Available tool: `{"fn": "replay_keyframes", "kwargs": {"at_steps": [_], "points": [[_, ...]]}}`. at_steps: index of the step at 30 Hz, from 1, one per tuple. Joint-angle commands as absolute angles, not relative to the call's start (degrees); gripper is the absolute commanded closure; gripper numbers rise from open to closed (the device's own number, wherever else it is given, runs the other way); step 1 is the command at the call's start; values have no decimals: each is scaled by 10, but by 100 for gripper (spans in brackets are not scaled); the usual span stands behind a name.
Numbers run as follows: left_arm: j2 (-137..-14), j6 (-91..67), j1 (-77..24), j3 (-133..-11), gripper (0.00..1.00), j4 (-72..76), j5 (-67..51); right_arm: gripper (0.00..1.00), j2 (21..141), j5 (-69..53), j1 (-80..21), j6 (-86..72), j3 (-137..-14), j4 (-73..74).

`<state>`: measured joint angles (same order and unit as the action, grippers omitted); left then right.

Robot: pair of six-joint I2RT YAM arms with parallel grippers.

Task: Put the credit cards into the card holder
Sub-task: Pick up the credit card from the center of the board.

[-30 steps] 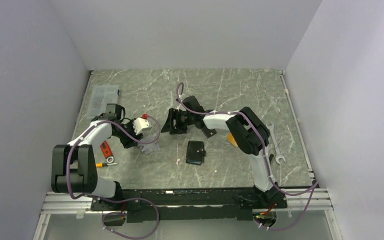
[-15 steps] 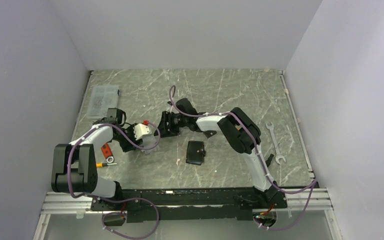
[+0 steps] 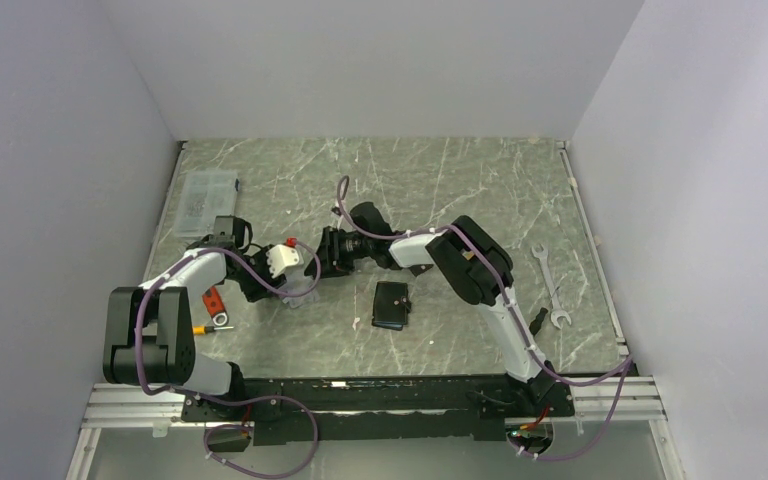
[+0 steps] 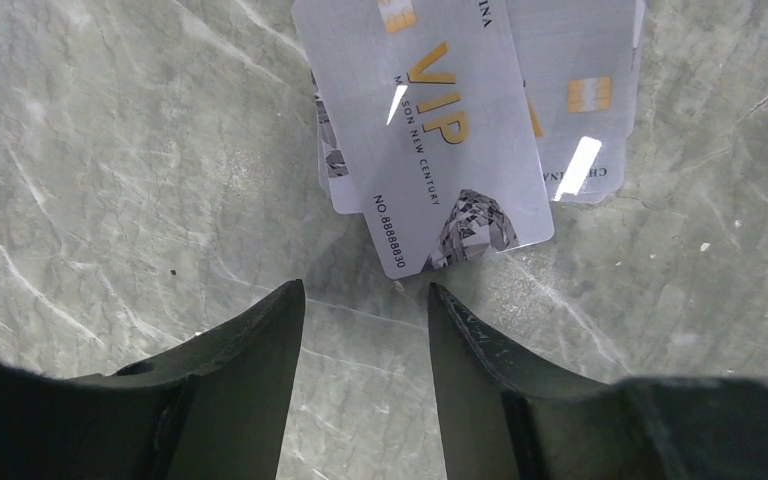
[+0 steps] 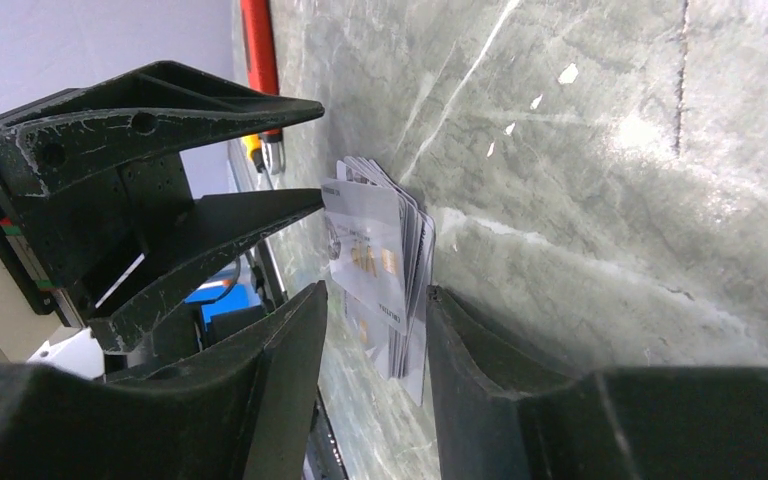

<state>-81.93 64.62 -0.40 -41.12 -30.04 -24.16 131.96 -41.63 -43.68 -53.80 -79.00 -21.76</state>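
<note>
While straddling the fanned silver-grey plastic credit cards (image 4: 430,140) on the marbled green table (image 4: 110,150), close the half-open, empty right gripper (image 5: 375,292) on one card only, hold the half-open, empty left gripper (image 4: 363,287) clear, and aim for the folded black leather card holder (image 3: 391,305) well apart.

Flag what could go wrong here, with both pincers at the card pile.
1. The credit cards lie fanned and overlapping; the right pincer, its jaws either side of several edges, may lift more than one or scatter them.
2. The left pincer sits open close beside it, so the two could collide.
</note>
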Motion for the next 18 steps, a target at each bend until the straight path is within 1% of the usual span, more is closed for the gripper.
{"fn": "replay_keyframes", "kwargs": {"at_steps": [1,8,18], "points": [[-828,645,-3,-403,47,-265,-247,57,1339,-425,-439,-556,-777,-255],[-839,638,-11,-423,47,-275,-247,62,1342,-432,-437,-574,-766,-278],[-837,625,-37,-410,48,-254,-242,67,1333,-435,-430,-587,-751,-301]]}}
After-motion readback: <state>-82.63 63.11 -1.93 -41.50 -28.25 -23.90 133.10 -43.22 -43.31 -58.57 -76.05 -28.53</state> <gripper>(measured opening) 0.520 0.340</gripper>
